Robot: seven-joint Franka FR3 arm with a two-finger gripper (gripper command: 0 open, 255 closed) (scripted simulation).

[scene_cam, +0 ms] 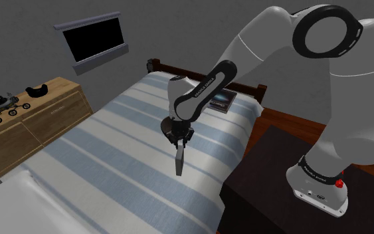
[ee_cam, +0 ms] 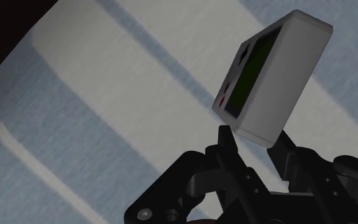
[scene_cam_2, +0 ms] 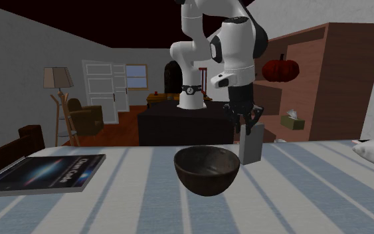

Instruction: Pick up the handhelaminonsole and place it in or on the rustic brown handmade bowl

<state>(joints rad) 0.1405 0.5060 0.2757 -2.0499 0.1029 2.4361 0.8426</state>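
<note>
Grip first: your tool (scene_cam: 179,146) is clamped on the handheld console (scene_cam: 179,161), a pale grey slab that hangs end-down from it over the striped bed (scene_cam: 112,166). In the wrist view you can see the two black fingers (ee_cam: 227,143) pinching one short end of the console. Its face carries a green screen, a dark cross pad and small red buttons. Its body leans off at an angle from the line of the fingers, with the blue and white stripes of the cover behind it. In the second exterior view the console stands upright just to the right of the dark brown bowl (scene_cam_2: 206,169), about level with its rim and a little behind it, not inside it. You cannot tell from that view whether the console's lower end touches the cover. The bowl sits upright on the bed, mouth upward. Well off to that view's left, a book (scene_cam_2: 46,174) with a starry cover lies flat on the bed; in the shoulder view it lies beyond the arm, near the bed's far end. At the shoulder view's left, a wooden dresser (scene_cam: 52,110) beside the bed carries a small wheeled rover model (scene_cam: 2,106).
</note>
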